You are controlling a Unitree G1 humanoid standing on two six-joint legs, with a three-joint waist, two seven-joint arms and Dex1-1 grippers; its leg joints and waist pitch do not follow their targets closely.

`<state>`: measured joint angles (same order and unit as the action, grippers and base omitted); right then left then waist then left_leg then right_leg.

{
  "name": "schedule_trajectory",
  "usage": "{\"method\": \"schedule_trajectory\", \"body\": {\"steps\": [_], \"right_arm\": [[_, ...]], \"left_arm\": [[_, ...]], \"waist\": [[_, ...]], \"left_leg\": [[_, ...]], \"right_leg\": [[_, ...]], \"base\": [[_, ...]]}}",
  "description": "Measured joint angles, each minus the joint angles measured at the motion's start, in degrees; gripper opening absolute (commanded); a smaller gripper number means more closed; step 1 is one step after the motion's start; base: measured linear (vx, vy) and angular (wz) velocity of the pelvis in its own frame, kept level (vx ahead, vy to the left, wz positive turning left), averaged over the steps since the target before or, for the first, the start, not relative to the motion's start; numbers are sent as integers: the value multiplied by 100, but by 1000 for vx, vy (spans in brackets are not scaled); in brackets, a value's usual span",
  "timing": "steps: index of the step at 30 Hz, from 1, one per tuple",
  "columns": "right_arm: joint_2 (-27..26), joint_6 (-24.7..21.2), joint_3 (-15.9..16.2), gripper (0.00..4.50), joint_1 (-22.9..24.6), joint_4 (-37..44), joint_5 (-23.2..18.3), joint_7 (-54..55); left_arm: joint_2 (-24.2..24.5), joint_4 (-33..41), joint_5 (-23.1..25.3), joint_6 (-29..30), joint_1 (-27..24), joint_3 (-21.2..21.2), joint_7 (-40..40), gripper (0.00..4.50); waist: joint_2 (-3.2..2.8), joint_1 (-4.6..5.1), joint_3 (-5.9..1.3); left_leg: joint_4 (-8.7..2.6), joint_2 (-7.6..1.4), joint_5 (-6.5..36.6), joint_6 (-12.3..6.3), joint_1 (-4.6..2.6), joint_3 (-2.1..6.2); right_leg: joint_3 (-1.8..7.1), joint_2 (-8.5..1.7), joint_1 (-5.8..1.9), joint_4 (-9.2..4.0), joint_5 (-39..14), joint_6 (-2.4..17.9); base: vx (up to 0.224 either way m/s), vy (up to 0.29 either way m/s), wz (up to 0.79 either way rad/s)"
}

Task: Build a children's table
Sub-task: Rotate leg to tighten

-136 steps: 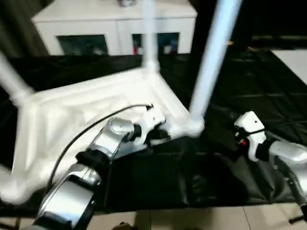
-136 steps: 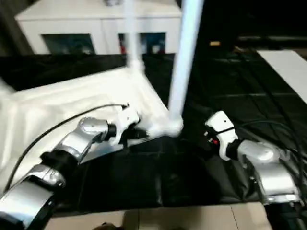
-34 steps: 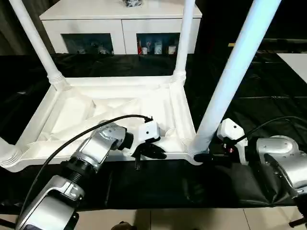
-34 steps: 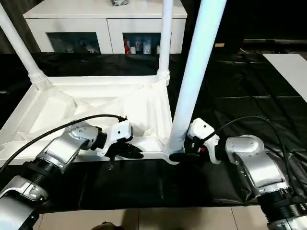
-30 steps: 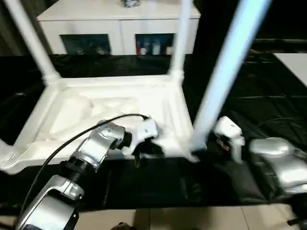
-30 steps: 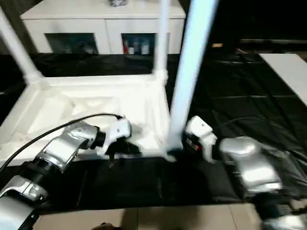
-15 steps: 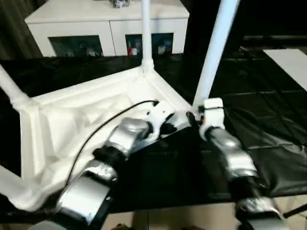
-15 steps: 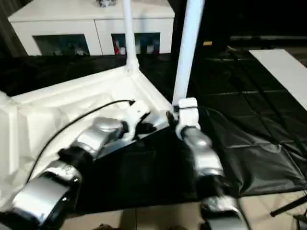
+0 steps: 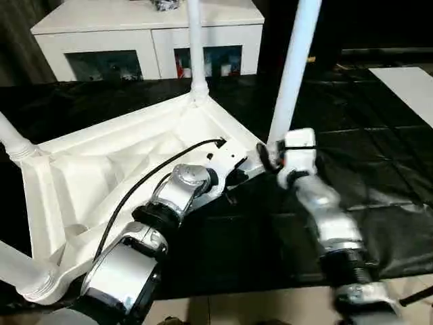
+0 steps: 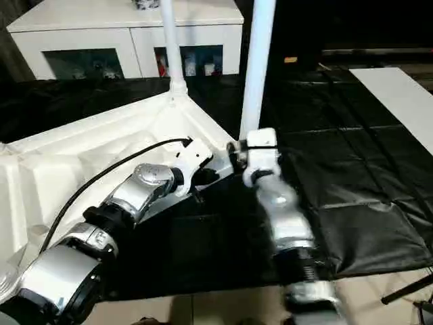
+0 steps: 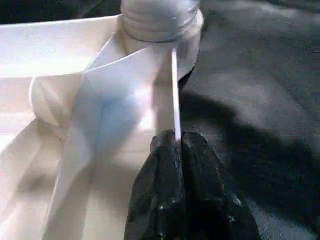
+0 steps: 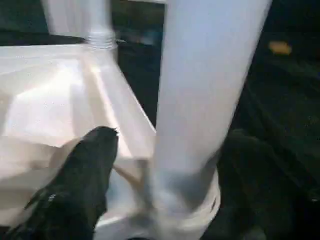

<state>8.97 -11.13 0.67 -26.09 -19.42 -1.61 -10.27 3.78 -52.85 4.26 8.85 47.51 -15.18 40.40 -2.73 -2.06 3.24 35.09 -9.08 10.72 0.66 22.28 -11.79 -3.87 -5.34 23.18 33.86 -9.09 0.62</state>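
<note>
The children's table (image 9: 101,162) lies upside down on the black cover, turned at an angle, with its white legs pointing up. My left gripper (image 9: 233,179) is shut on the thin rim of the top (image 11: 176,120), close to the near right corner socket (image 11: 160,20). My right gripper (image 9: 265,157) is at the foot of the near right leg (image 9: 291,74). It is open, with the leg (image 12: 205,85) between its two fingers. One finger (image 12: 87,185) stands a little off the leg. Another leg (image 9: 195,47) rises at the far corner.
The white cabinet with glass doors (image 9: 145,34) stands behind the black-covered work table (image 9: 379,149). A white board (image 9: 406,78) lies at the far right. My left arm's black cable (image 9: 135,189) arcs over the table top. The work table's front edge runs along the light floor (image 9: 257,308).
Since a second ago the table has turned, and its near right corner has swung away from me. My right arm reached forward with that leg. My left gripper kept its hold on the rim.
</note>
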Motion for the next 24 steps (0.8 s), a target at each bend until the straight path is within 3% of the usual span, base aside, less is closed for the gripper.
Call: {"method": "schedule_trajectory", "body": {"steps": [4,8,11,15,24], "right_arm": [[1033,-362,25,439,436,593,-409,-1592],[2232,-490,420,446,1100,1354,-872,-3456],[2652,-712,474,446,1292,1549,-1123,-4243],[2772,-855,536,446,1291,1732,-1234,-4691],[2770,-861,906,446,1181,1698,-1109,-4899]], "left_arm": [[426,397,-17,-177,-274,-91,711,0],[931,1043,-233,-280,-662,-282,1841,0],[1319,1544,-398,-293,-952,-494,2741,0],[1422,1731,-393,-251,-983,-624,3128,0],[1438,2002,-390,-34,-1074,-655,3187,0]], "waist": [[0,-57,0],[-27,-133,4],[-29,-194,4],[-27,-306,7],[-25,-291,8]], "left_leg": [[-11,-2,-1,-2,-3,0],[-15,-4,0,0,-5,0],[-14,-7,0,1,-9,-1],[-11,-7,0,1,-10,-14],[-6,-6,-1,1,-9,-20]], "right_leg": [[-4,0,-1,0,-8,-12],[-5,0,-2,1,-11,-16],[-7,0,-6,9,-11,-15],[4,-3,-16,9,-11,-16],[12,-6,-13,14,-19,-30]], "base": [[0,0,0],[0,0,0],[0,0,0],[0,0,0],[0,0,0]]}}
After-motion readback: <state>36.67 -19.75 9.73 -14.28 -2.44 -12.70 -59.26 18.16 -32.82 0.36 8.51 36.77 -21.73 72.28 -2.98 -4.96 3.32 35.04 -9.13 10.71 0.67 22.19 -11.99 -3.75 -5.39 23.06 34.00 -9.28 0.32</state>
